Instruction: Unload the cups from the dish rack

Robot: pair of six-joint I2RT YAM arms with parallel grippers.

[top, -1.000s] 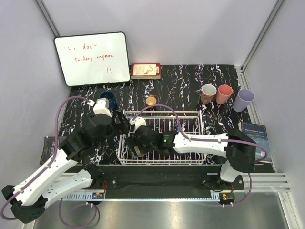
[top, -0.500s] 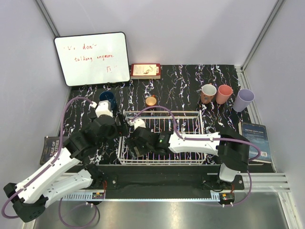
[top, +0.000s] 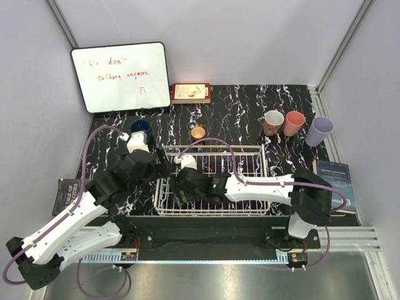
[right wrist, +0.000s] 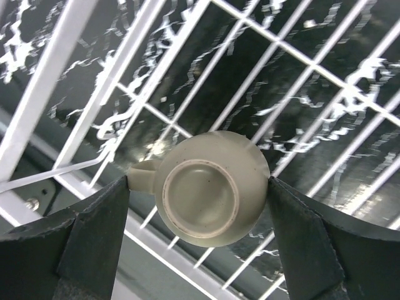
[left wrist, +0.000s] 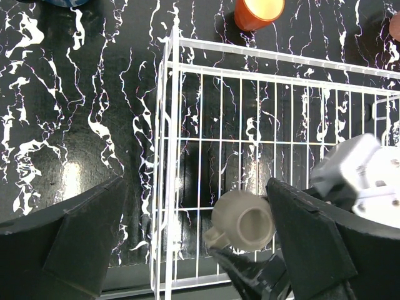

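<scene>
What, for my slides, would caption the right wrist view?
Right gripper clasps the beige mug inside the white wire dish rack.

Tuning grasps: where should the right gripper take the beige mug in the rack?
Grip the mug by its round body from straight above, squeezing across it clear of the handle. It stands on end near a corner of the rack, so wire walls block a side approach.

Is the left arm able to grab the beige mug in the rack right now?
Probably not. The left gripper hangs open over the rack's left edge, but the right gripper hugs the mug on both sides, so there's hardly any free side to grab.
</scene>
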